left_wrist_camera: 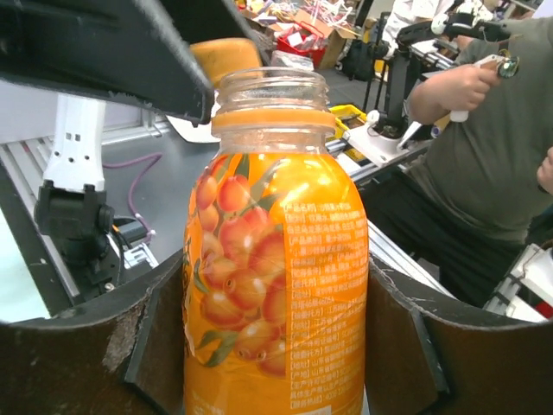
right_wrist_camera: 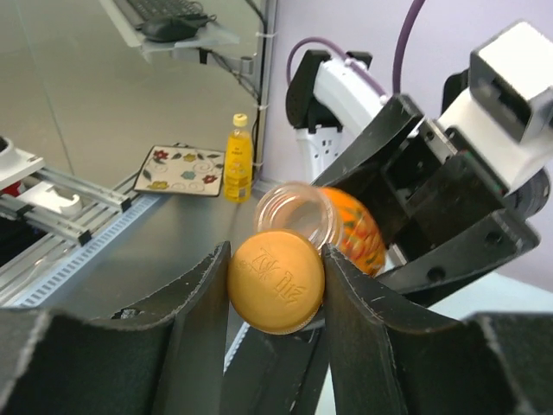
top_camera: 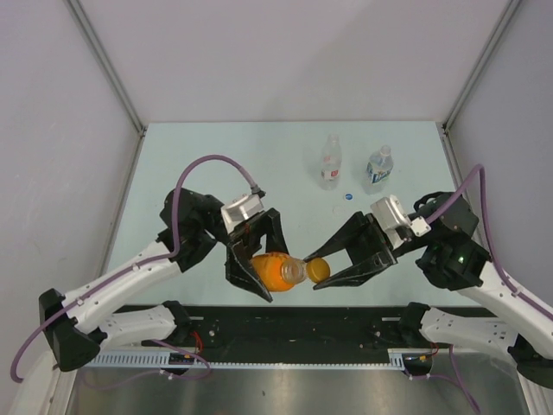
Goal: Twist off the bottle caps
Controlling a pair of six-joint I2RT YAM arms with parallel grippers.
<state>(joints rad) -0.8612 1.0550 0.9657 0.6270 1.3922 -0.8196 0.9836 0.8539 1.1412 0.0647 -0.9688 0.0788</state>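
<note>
Pincers meet over the middle of the surface's (top_camera: pixel 216 164) near edge; the left pincer (top_camera: pixel 266 264) is partly closed, clamped round the body of the orange bottle (top_camera: pixel 275 271), which lies tilted in the air with its mouth bare; the right pincer (top_camera: pixel 321 270) is narrowly parted, gripping the orange cap (right_wrist_camera: pixel 276 281) by its rim, just beside that mouth. The red-labelled bottle (top_camera: pixel 330 162) and blue-labelled bottle (top_camera: pixel 378 167) stand upright toward the far right corner; the blue cap (top_camera: pixel 348 196) lies between them, slightly nearer.

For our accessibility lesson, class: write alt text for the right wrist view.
The right claw pinches the orange cap, already off its bottle. Just behind it, the open mouth of the orange bottle faces the camera, the bottle gripped by the left claw.
</note>
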